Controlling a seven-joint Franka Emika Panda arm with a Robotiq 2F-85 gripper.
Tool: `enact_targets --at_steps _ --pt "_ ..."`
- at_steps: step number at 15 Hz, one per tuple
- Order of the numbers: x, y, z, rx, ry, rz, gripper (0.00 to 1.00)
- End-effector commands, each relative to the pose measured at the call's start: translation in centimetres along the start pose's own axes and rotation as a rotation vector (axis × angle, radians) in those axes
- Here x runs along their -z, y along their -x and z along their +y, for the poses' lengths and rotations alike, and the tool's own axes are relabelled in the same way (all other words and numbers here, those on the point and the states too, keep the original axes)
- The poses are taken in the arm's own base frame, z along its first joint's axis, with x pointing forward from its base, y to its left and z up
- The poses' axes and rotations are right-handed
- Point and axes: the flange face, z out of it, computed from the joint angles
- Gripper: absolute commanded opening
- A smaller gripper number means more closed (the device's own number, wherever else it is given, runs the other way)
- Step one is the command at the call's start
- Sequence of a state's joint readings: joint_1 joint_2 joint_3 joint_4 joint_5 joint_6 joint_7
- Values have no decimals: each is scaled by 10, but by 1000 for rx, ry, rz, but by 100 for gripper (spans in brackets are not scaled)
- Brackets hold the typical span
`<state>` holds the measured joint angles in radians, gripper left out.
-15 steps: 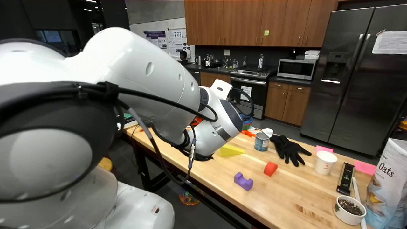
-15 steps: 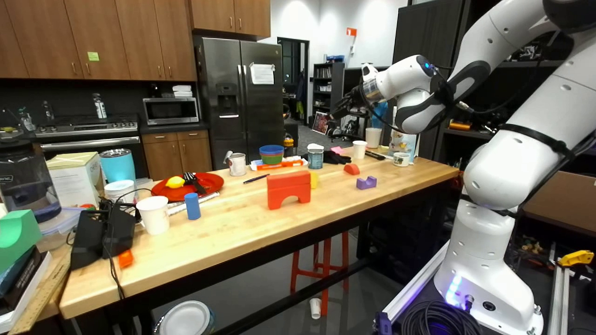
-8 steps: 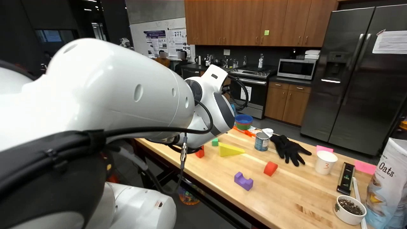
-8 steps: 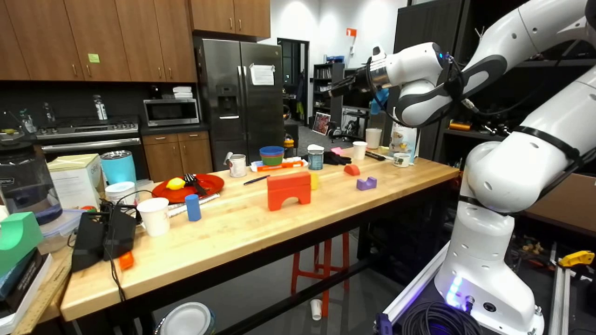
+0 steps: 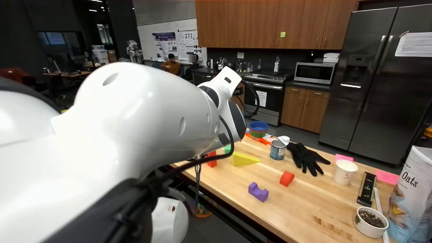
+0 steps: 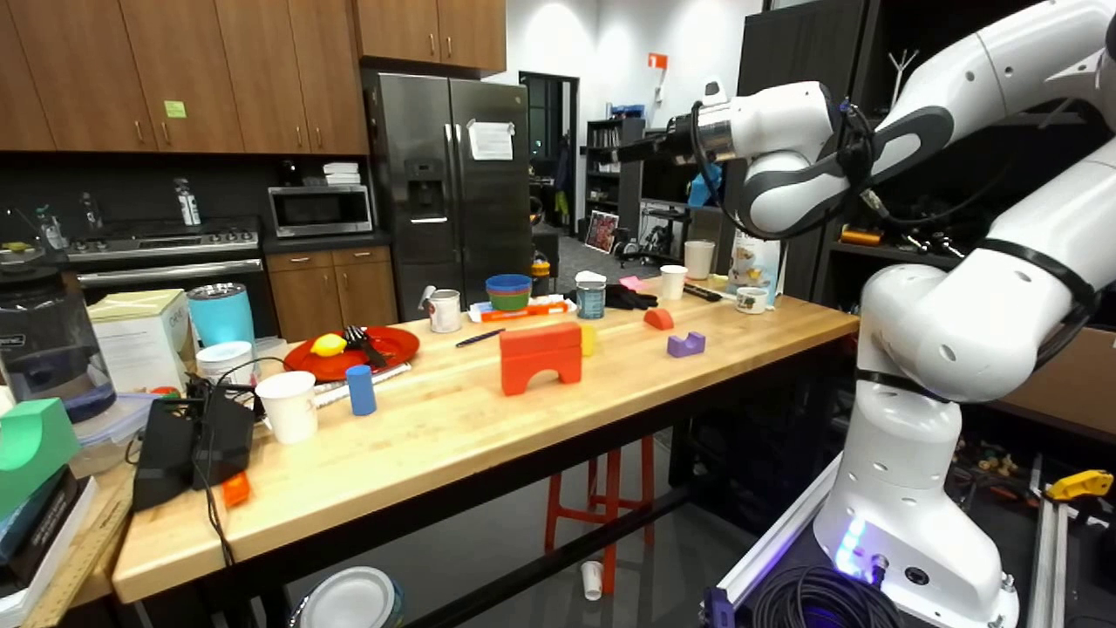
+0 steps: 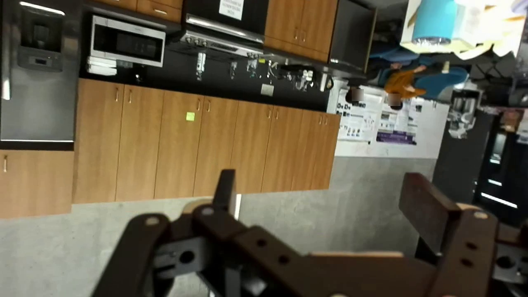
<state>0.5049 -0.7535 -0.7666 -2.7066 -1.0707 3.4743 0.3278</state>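
While the red arched block (image 6: 540,353) is left unmoved near the yellow wedge-shaped block (image 5: 245,159) on the pale wooden worktop (image 6: 462,436), the black two-fingered pincer (image 7: 319,175) has been raised and levelled well above, spread apart, so nothing is held.

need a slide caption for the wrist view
Open, empty gripper, with wooden cabinets and a microwave appearing upside down beyond.

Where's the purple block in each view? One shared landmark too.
In an exterior view: purple block, low, right of centre; microwave upper right.
In an exterior view: purple block, right of centre, just below mid-height; microwave upper left.
Wrist view: no purple block; microwave upper left, upside down.
Shared landmark: microwave.
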Motion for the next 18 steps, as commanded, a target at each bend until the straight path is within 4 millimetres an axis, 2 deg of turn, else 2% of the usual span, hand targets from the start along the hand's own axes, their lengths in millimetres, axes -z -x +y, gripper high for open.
enact_targets --at_steps 1,2,4,8,10,13,15,17,18 --pt "23 -24 1 -56 -75 154 100" --pt "10 -14 0 -31 -34 75 100" --pt "18 -23 0 -47 -62 123 100" --pt "22 -23 2 -58 -68 140 100" --pt "11 -11 -3 -189 -152 143 100" --pt "-3 10 -16 -287 -230 112 100" --pt "-8 22 -25 -320 -264 86 100" --pt "-8 28 -32 -332 -264 60 100" --pt "-14 27 -29 -331 -256 47 100"
